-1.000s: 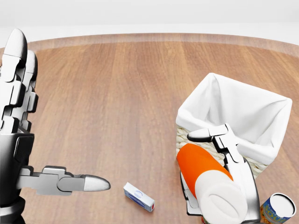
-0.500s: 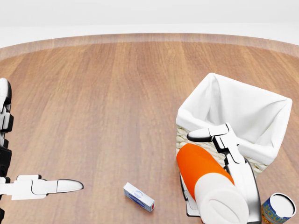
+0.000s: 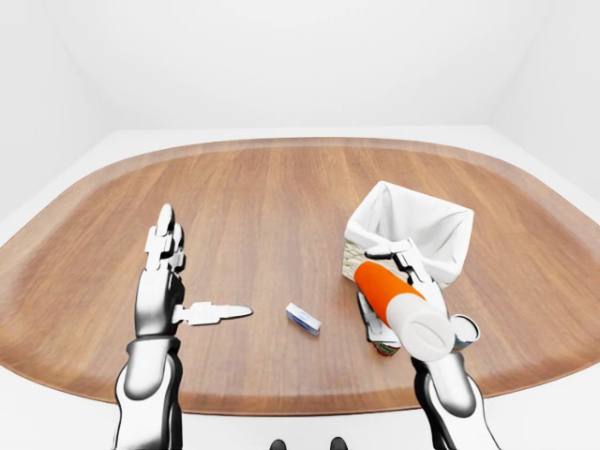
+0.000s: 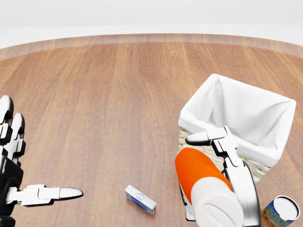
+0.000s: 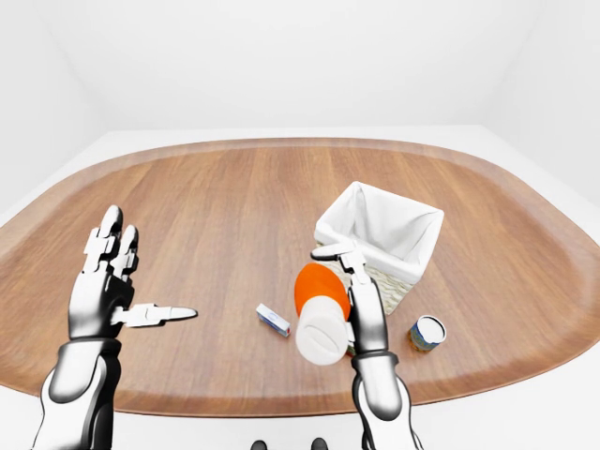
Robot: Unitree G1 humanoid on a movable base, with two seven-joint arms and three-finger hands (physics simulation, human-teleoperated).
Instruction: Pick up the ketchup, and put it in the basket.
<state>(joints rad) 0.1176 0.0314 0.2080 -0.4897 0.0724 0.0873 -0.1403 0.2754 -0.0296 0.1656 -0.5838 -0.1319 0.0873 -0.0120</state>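
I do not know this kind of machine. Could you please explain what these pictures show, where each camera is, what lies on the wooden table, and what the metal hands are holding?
These are simulator renders of a humanoid robot with two three-finger hands. All three cameras sit on its head and look out over its arms; the two eye views are nearly the same, and the head view shows the table closer. The right hand is closed round an orange-and-white ketchup bottle, held beside the basket, which has a white cloth lining. The left hand is open and holds nothing. On the wooden table also lie a small blue-and-white box and a can standing upright.
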